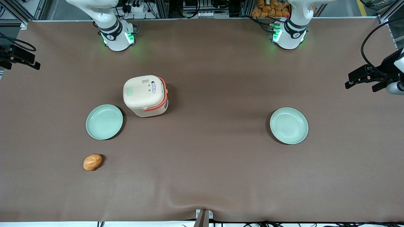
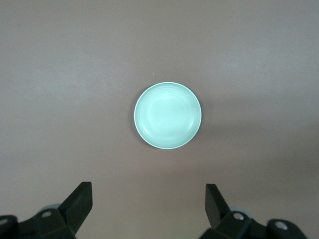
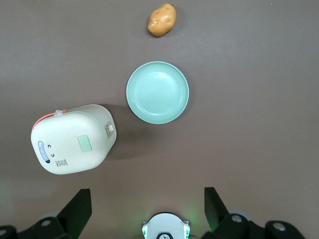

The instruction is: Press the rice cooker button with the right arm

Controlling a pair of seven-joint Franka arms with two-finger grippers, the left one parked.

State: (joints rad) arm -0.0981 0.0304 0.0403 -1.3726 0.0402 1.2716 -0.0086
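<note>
Two black fingers (image 3: 79, 211) of the claw (image 3: 147, 211) are seen spread wide apart, gripping nothing, held high above the brown counter (image 1: 214, 164). The claw hangs away from the arm's own base, well apart from the cooker (image 3: 72, 139). The cooker (image 1: 145, 95) is stood upright on the counter with its lid closed, toward the working arm's end. Just beside it, slightly nearer the front camera, a green plate (image 1: 104, 122) is laid flat. Nearer the camera again, a potato (image 1: 92, 162) is seen. A second plate (image 1: 288, 125) is set toward the parked arm's end
</note>
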